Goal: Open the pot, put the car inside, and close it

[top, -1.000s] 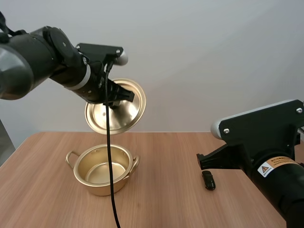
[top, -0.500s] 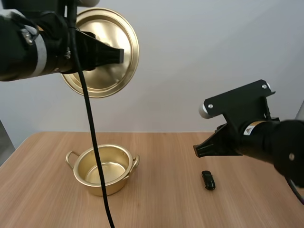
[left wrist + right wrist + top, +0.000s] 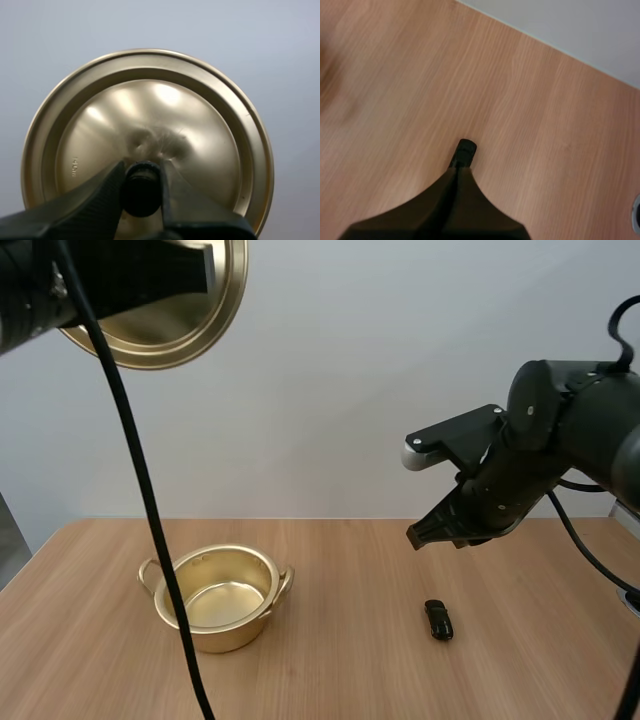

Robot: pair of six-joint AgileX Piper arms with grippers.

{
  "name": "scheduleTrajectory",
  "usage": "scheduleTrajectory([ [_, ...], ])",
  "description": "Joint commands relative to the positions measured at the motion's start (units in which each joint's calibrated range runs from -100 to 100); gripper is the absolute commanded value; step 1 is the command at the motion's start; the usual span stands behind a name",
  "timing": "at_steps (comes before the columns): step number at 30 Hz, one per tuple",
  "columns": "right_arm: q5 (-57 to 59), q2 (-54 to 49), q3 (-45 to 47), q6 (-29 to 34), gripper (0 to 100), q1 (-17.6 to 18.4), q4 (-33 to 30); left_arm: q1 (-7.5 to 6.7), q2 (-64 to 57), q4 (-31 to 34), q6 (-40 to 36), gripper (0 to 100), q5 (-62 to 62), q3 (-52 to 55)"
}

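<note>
Aloft, left tool (image 3: 142, 170) clamps lid (image 3: 165, 110); right tool (image 3: 457, 171) closed, empty, above car (image 3: 438, 619); pot (image 3: 215, 602) uncovered.

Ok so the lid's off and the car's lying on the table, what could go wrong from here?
The left pincer holds the lid only by its small black knob, well above the table, so it might swing or slip and drop near the open pot. The right pincer is shut above the car; unless it opens before descending, it would likely nudge the small car instead of gripping it.
</note>
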Motion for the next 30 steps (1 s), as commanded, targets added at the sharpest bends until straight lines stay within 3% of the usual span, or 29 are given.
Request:
scheduleTrajectory([
  [1, -0.6, 17.0, 0.0, 0.0, 0, -0.1, 0.0, -0.01, 0.0, 0.2, 0.0, 0, 0.1, -1.6],
  [17, -9.2, 17.9, 0.0, -0.7, 0, -0.1, -1.7, -0.01, 0.2, 0.7, 0.4, 0, -0.7, -5.1],
  [20, -9.2, 17.9, 0.0, -0.7, 23, -0.1, -1.7, -0.01, 0.2, 0.7, 0.4, 0, -0.7, -5.1],
  [26, -11.9, 17.9, 1.4, -0.4, 93, -0.1, -1.7, -0.01, 0.2, 0.7, 0.4, 0, -0.6, -5.1],
  [27, -12.8, 17.9, 2.2, -0.4, 100, -0.1, -1.7, -0.01, 0.2, 0.7, 0.4, 0, -0.6, -5.1],
  [30, -17.0, 17.9, 4.7, -0.4, 100, -0.1, -1.7, -0.01, 0.2, 0.7, 0.4, 0, -0.6, -5.1],
])
